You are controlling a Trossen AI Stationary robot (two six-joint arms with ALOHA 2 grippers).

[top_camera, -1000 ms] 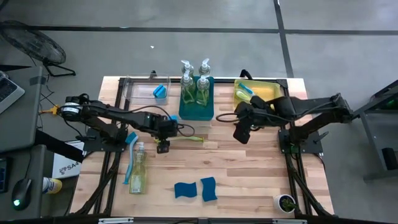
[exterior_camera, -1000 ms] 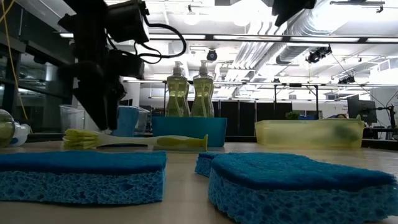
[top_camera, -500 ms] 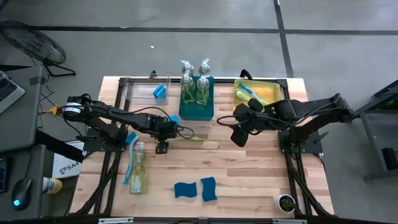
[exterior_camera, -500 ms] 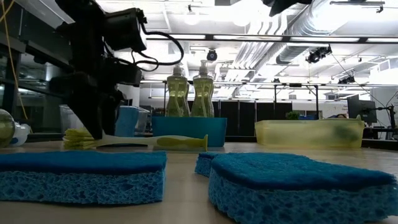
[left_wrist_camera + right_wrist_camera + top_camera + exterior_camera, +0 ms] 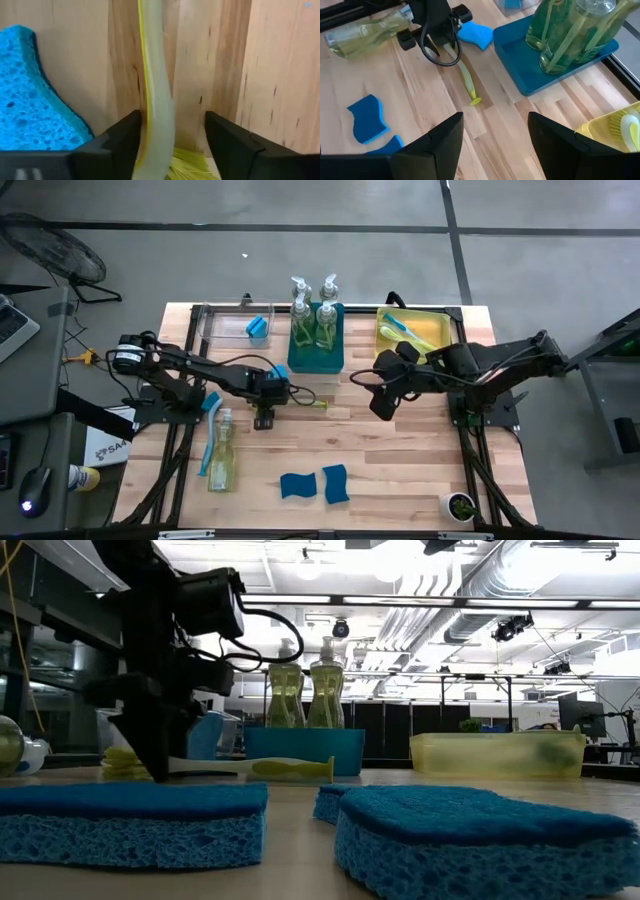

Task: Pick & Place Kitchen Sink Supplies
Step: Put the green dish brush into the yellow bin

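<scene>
Straddling the lime-green dish brush (image 5: 157, 130), the left hand (image 5: 264, 418) is standing low over the bench (image 5: 400, 470) with its fingers (image 5: 112, 145) open, one on each side of the pale handle and not yet pressing on it. The brush is lying flat near the middle of the bench, its long axis running from the bristle head under the left hand out toward the teal bin (image 5: 316, 352), so the jaws are sitting crosswise to it. A blue sponge (image 5: 35, 105) is lying just beside the handle. The left arm is reaching in nearly level, wrist bent down. The right hand (image 5: 380, 406) is hanging well apart, fingers parted and empty, so the left is clearly nearer.
</scene>
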